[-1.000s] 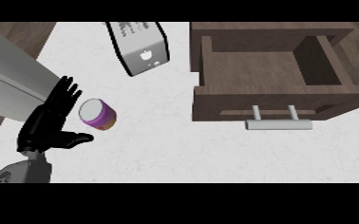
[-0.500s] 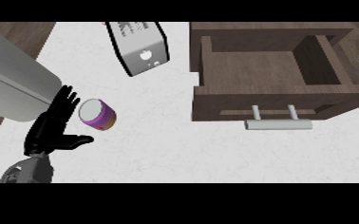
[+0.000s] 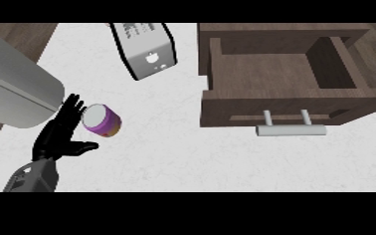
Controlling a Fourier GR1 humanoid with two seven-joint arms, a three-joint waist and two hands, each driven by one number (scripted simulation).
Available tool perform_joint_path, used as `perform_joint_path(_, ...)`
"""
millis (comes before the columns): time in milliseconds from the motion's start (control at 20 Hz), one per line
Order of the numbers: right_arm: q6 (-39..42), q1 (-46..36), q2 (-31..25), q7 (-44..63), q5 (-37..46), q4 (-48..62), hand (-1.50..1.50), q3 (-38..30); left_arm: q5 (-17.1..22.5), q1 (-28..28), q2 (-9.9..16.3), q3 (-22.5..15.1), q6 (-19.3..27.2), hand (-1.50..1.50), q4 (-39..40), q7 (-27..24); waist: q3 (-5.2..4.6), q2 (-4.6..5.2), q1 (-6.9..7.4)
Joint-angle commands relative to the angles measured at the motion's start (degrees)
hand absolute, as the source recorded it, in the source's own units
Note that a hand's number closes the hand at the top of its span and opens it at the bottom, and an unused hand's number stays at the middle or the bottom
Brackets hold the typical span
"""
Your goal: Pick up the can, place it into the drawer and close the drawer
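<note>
The white speckled counter (image 3: 183,154) carries everything here. Largest on it is the dark brown wooden drawer (image 3: 283,79), pulled open with its pale metal bar handle (image 3: 290,129) facing the near edge; its inside looks bare. Left of the drawer lies a silver-grey boxy appliance (image 3: 147,50), tilted, and further left a big grey curved shape (image 3: 26,89) comes in from the view's edge.

Well left of the drawer, and nearer than the appliance, stands the small purple can with a pale top (image 3: 101,120). It looks rigid, light and smooth-sided, so it is likely to slip or roll if nudged; a wrap round its curved side at mid-height seems the safest hold.

The left hand (image 3: 58,137) sits just beside the can, palm toward it, fingers straight and spread, thumb out below it, holding nothing. The grey forearm (image 3: 33,176) rises from the lower edge. The right hand is not visible.
</note>
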Motion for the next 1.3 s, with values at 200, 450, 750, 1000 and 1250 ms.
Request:
perform_joint_path(200,-0.65,-3.50,-2.00,2.90,-2.32,1.38,-1.50,-2.17,-2.76,-2.76,-0.95,-0.90,-1.68,-1.50,13.51,-10.09,-0.04,0.07,0.05)
perform_joint_path(450,-0.23,-2.43,1.31,3.56,-0.46,-1.62,-1.50,-0.93,-2.61,-8.88,-1.73,-0.46,-0.24,-1.50,18.48,-9.65,-0.04,0.10,-0.08)
perform_joint_path(750,1.75,-1.50,-2.04,4.00,-6.53,0.70,-1.50,-5.27,0.71,-14.28,0.63,2.85,-3.64,1.50,23.42,-7.05,-0.05,0.11,-0.47)
perform_joint_path(1000,0.35,-4.56,1.48,4.95,-1.08,-0.60,-1.50,-1.12,0.22,-14.52,-0.73,1.23,-9.15,1.50,24.07,-7.27,-0.05,0.20,-0.16)
perform_joint_path(1250,1.13,-3.29,0.39,5.37,-2.44,0.19,-1.50,-2.61,1.62,-16.35,-2.04,0.59,-11.24,1.50,19.03,-5.79,0.02,-0.05,0.23)
